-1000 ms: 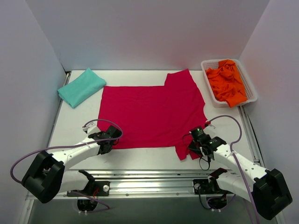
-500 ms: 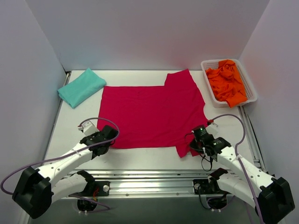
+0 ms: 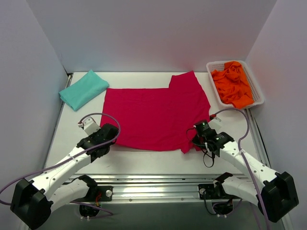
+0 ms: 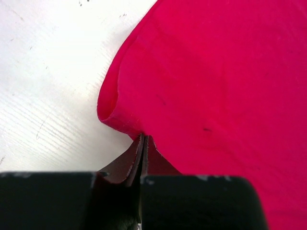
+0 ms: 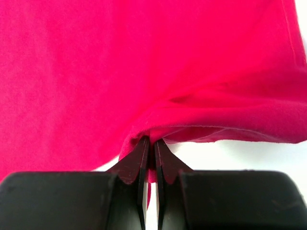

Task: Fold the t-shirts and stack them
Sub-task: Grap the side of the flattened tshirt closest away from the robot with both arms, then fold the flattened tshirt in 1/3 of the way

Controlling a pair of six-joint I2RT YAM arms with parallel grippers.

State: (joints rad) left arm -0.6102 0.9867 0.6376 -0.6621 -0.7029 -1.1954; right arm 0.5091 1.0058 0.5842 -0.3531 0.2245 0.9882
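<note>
**Left gripper and right gripper both pinched on the crimson t-shirt**

Left jaws are pressed together on the near-left corner of the hem. On my wrist feed the cloth curls up into a small lip right at the tips. Right jaws are clamped on a bunched fold at the near-right corner, by the sleeve. How much cloth sits between those fingers I can't make out, because the fold hides it. From overhead both black gripper heads cover their pinch points, and each wrist feed shows red cloth and white table.

The shirt lies spread across mid-table, with its near hem running between the two grippers. A bare strip of white table lies between that hem and the arm bases. The folded teal t-shirt sits far left, apart from the red one. The orange t-shirts are heaped in the white basket at far right, near the far sleeve but clear of it.
</note>
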